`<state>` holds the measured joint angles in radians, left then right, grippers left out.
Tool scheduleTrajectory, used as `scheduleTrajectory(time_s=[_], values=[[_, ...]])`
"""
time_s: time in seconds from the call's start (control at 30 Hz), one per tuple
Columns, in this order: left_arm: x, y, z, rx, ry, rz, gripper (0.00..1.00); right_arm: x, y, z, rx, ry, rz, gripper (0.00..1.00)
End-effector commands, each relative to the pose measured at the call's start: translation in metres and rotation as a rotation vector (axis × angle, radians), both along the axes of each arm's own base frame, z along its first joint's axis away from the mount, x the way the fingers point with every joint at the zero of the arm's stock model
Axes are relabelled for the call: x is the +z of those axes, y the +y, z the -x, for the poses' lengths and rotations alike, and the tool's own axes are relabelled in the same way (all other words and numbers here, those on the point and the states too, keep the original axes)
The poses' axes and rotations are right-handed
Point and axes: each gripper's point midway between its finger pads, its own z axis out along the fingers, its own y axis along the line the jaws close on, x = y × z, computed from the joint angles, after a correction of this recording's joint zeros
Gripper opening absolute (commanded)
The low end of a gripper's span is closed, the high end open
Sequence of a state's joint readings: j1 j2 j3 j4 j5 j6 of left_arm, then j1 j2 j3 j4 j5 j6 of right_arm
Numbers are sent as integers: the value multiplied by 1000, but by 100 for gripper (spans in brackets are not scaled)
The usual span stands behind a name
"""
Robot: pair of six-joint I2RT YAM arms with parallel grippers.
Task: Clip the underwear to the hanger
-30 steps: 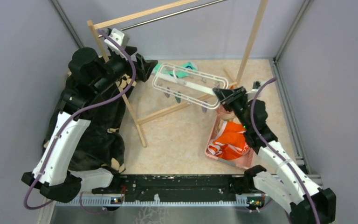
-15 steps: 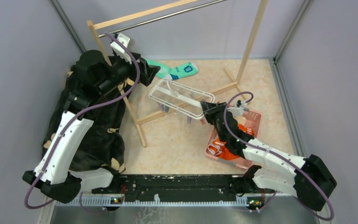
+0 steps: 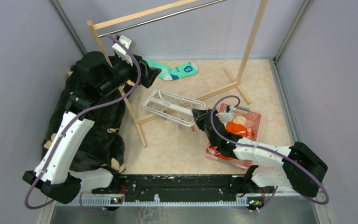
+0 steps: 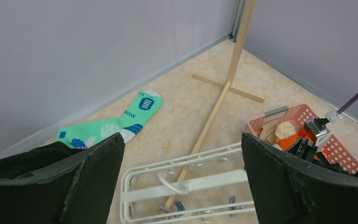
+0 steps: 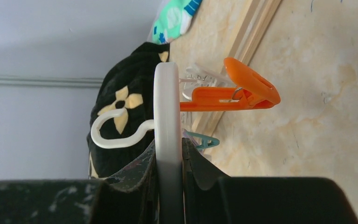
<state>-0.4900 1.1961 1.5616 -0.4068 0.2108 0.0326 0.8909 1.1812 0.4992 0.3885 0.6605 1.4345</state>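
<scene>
The right tool (image 5: 168, 161) is clamped shut on one end of the white hanger (image 3: 168, 105), pinching its frame bar edge-on. An orange clip (image 5: 233, 95) and a teal clip (image 5: 203, 140) stick out from the frame beside the fingers. The left tool (image 4: 182, 140) hangs above the hanger's far end, its jaws spread wide and holding nothing.

The wooden rack (image 3: 251, 37) has its foot bar running under the hanger. A teal sock (image 3: 177, 71) lies beyond it near the back wall, and a black flower-patterned garment (image 3: 98, 135) is heaped at the left under the left arm. The table (image 3: 177, 144) is beige and marbled, enclosed by grey walls.

The underwear (image 3: 235, 128) lies bunched in a pink basket (image 3: 254, 114) just behind the right tool. It is partly hidden by that arm and apart from the hanger.
</scene>
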Motion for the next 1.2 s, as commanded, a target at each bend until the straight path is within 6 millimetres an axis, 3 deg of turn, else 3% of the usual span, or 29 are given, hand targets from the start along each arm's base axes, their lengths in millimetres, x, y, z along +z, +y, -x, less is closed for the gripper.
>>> scheduleTrajectory(time_s=[0.0,0.13,0.2,0.43,0.73,0.87,0.97,1.17], values=[[2,0,5,-14,-4,17,100,54,22,6,18,-77,-196,22],[-4,-1,5,-19,7,17,100,39,32,26,81,-38,-141,35],[-7,-2,5,-22,15,18,100,29,36,35,117,-12,-96,53],[-12,-3,4,-20,25,23,100,-10,38,63,241,80,74,64],[-25,0,3,1,44,31,100,-43,43,106,543,148,414,74],[-28,3,1,21,44,31,100,-46,41,124,672,125,568,76],[-30,5,-2,40,47,30,100,-43,25,127,696,122,696,76],[-33,5,-5,54,63,44,100,-11,-17,115,617,89,917,76]])
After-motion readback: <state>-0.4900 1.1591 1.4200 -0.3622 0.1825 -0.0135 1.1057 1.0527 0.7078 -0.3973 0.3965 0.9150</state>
